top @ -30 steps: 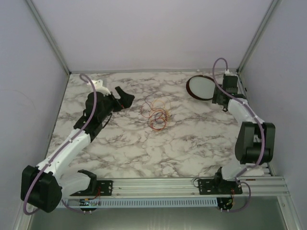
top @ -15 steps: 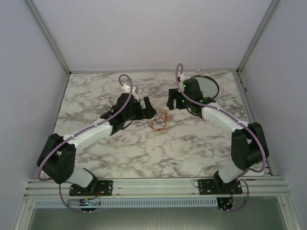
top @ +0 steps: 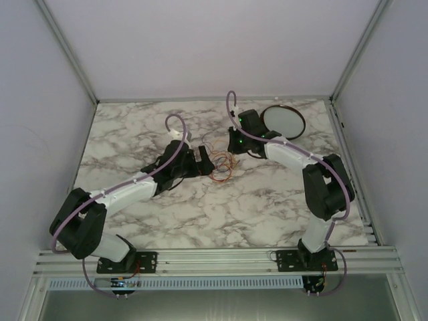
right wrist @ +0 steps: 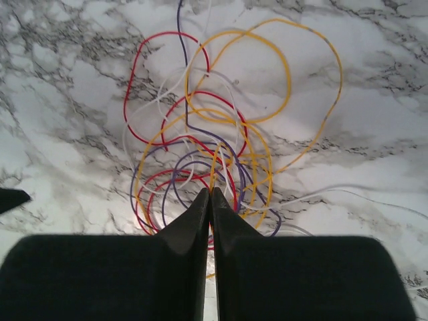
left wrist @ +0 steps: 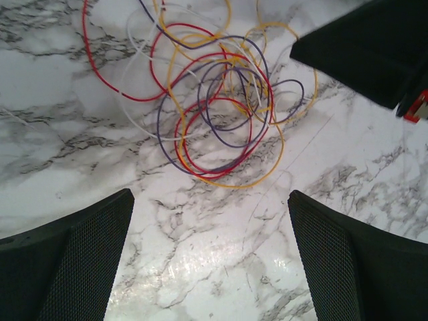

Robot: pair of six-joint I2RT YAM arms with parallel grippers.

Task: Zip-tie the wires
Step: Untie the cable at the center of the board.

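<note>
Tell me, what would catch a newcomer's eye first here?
A loose tangle of hair-thin red, yellow and purple wires lies in the middle of the marble-patterned table. Two white-and-black arms lean in on it from either side, the left gripper wide open beside it and the right gripper shut over its loops. A dark-rimmed round white dish sits at the far right.
</note>
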